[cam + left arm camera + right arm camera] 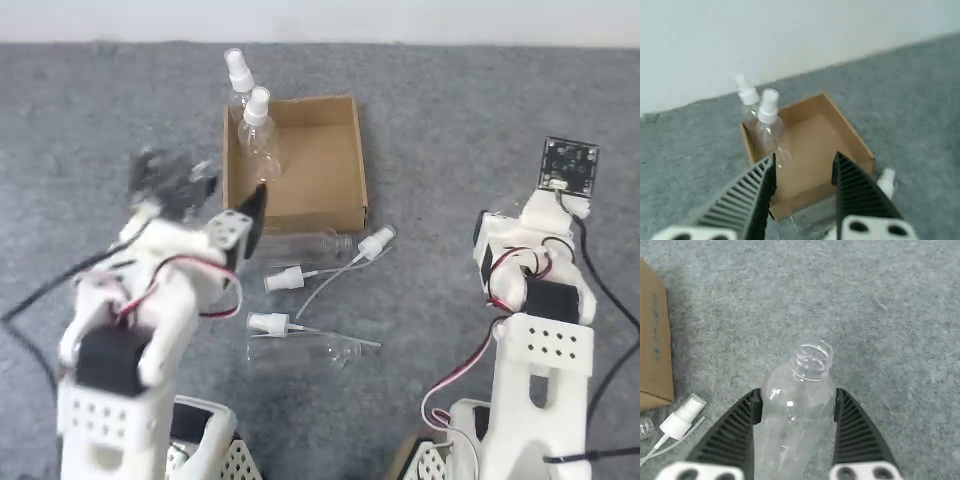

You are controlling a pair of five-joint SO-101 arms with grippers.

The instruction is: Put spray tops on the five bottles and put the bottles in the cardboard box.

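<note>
Right wrist view shows my right pincer (798, 392) pinching a clear bottle (795, 415) that has no top; its open neck sticks out beyond my fingertips, over the grey tabletop (890, 300). My left pincer (804, 160) is partly open and holds nothing. It hangs above the near wall of the cardboard box (815, 130), which sits near the far edge of the tabletop.

One bottle with a spray top (769, 117) stands upright inside the box, close to its far left corner. A second capped bottle (746, 97) stands at that same corner, and I cannot tell if it is inside or just behind the wall.

Just in front of the box lies an uncapped bottle (305, 243), and another bare bottle (315, 350) lies nearer to my arms. A spray top (377, 240) lies by the box's near right corner. A second spray top (283, 279) lies between the two lying bottles, and a third spray top (268, 322) lies beside the nearer one.
</note>
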